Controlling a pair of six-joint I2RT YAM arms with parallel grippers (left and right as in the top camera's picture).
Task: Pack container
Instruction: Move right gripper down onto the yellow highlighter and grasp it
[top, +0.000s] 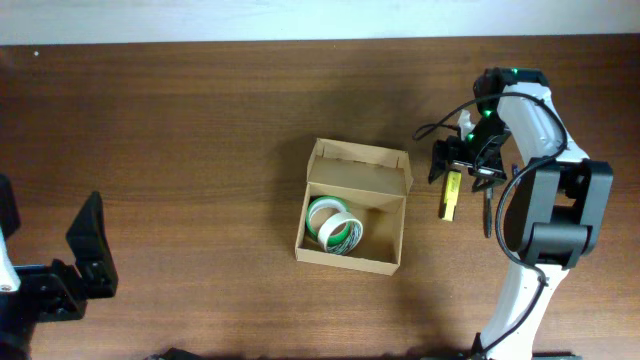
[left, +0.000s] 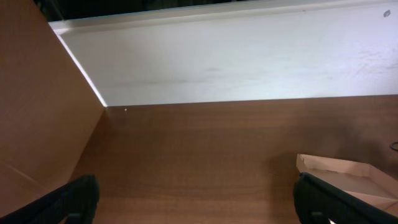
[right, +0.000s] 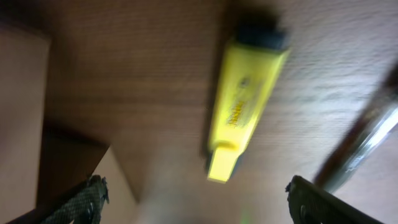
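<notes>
1. Overhead view took in the whole layout: the container (top: 352, 215) sat open mid-table, its lid flap folded back on the far side, and two tape rolls (top: 335, 225) lay inside, toward its left wall.
2. Only that view showed the right arm (top: 540, 190) bent over the table to the container's right. The right gripper (top: 465, 168) pointed down above a yellow highlighter (top: 451, 196) and a dark pen (top: 487, 210), both lying just right of the container.
3. The right wrist camera alone gave the close look: the highlighter lay blurred on the wood between the two fingers (right: 93, 196), which stood wide apart and touched nothing.
4. The left gripper (top: 88, 248) sat well to the container's left, near the table's edge.
5. From the left wrist camera its fingers (left: 78, 196) were spread wide with bare wood between them, and a corner of the container showed at the right.
</notes>
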